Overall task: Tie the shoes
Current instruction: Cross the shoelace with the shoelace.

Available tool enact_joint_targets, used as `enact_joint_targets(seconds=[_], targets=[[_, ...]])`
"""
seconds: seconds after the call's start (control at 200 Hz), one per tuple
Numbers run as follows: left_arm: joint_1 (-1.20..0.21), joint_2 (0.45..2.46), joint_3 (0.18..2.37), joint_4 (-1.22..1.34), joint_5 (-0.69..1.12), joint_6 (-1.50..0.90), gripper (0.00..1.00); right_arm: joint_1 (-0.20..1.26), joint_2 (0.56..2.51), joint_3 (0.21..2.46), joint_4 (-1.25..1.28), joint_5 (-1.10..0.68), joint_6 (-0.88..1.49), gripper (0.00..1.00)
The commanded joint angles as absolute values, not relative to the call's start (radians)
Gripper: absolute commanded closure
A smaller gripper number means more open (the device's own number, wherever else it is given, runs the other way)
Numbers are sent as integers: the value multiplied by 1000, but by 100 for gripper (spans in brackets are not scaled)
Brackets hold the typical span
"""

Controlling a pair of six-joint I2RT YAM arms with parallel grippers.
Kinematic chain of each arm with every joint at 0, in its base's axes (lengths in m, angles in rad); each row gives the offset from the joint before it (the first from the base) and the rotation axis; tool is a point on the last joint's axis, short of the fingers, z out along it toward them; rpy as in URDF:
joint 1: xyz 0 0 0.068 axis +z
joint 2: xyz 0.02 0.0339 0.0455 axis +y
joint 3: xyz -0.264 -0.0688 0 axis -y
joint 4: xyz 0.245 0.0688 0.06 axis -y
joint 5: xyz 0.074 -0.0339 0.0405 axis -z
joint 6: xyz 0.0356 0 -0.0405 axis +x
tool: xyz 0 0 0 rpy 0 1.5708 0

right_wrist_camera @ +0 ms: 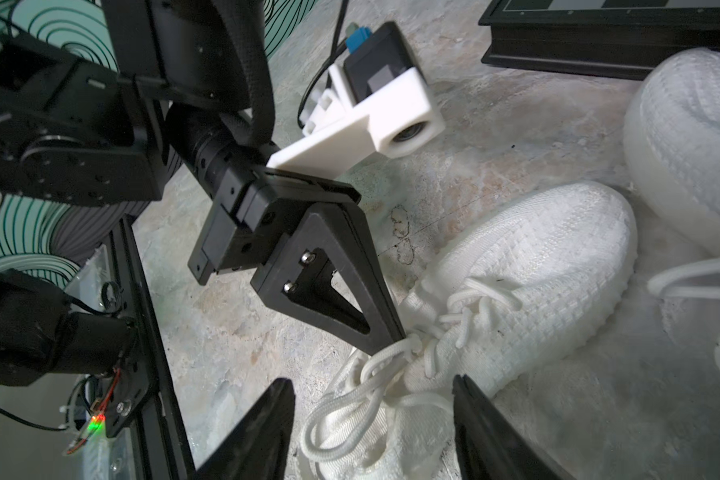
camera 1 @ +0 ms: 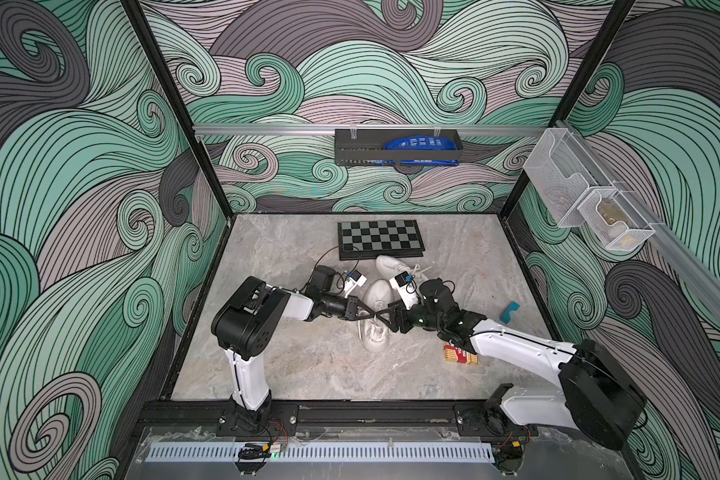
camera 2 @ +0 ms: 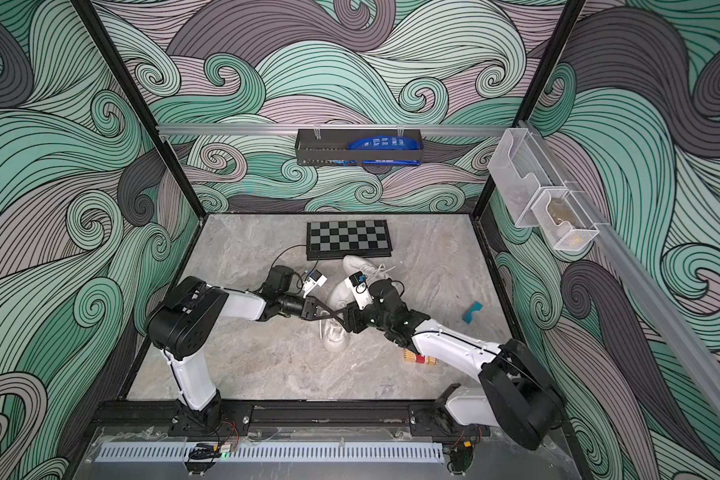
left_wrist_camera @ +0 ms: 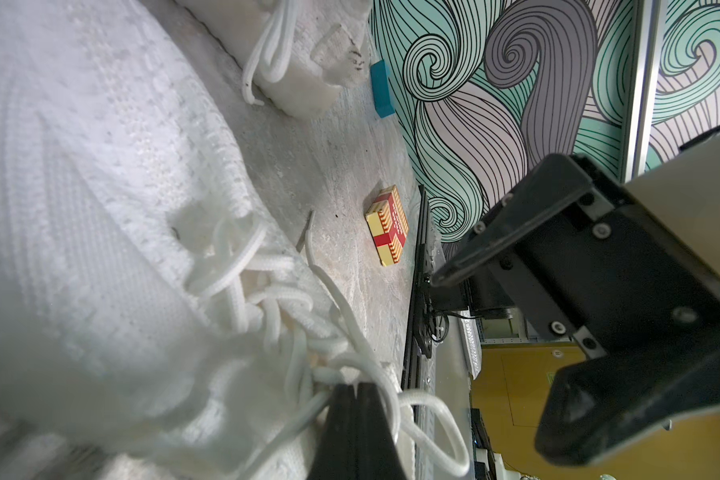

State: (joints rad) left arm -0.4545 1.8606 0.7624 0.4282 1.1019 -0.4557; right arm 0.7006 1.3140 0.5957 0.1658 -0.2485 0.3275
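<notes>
A: Shoes (camera 1: 380, 293), count?
B: Two, white knit, mid-table. The near shoe (camera 1: 375, 332) points its toe toward the chessboard (camera 1: 379, 239). The far shoe (camera 1: 391, 266) lies just in front of that board, its rounded end just beside the near toe.
A: Grippers?
B: Two, one per arm, meeting over the near shoe in both top views. The left gripper (right_wrist_camera: 398, 338) is clamped tight, tips together on one lace (right_wrist_camera: 381, 356) at the near shoe's lacing. The left wrist view shows the same closed tips against a lace loop. The right gripper (right_wrist_camera: 371, 378) is spread wide (one finger either side of the loose loops), gripping nothing.
A: Far shoe laces?
B: Loose, trailing onto the table (camera 1: 308, 365). Strand count, cannot tell.
A: Clutter?
B: One chessboard, one red-and-yellow box (camera 1: 460, 354) partly under the right arm, one teal piece (camera 1: 510, 311) near the right wall. Back wall: one black tray (camera 1: 350, 153) holding one blue packet (camera 1: 420, 143). Right wall: two clear bins (camera 1: 558, 183) (something pale in the nearer one, too blurred to name).
</notes>
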Motion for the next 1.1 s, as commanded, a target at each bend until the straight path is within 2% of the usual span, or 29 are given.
enact_joint_targets(seconds=[0.0, 0.165, 0.36, 0.51, 0.595, 0.675, 0.81, 0.891, 1.096], targets=[[-459, 1836, 755, 449, 1092, -464, 100, 734, 1343, 634, 122, -205, 327, 32], [-459, 1834, 755, 449, 1092, -464, 100, 779, 1397, 664, 112, -166, 314, 31], [-457, 1829, 753, 438, 1080, -461, 100, 789, 1385, 667, 65, -121, 311, 37], [-452, 1814, 751, 432, 1072, -454, 100, 774, 1312, 641, 60, -115, 320, 28], [-447, 1816, 750, 432, 1078, -454, 100, 735, 1271, 618, 62, -135, 315, 27], [-446, 1818, 753, 437, 1091, -453, 100, 681, 1261, 595, 63, -181, 288, 30], [-445, 1819, 756, 435, 1104, -448, 100, 594, 1280, 576, 69, -250, 226, 48], [-444, 1821, 758, 437, 1106, -446, 100, 563, 1309, 576, 76, -278, 175, 55], [-445, 1830, 761, 431, 1112, -443, 100, 551, 1422, 589, 100, -339, 76, 55]])
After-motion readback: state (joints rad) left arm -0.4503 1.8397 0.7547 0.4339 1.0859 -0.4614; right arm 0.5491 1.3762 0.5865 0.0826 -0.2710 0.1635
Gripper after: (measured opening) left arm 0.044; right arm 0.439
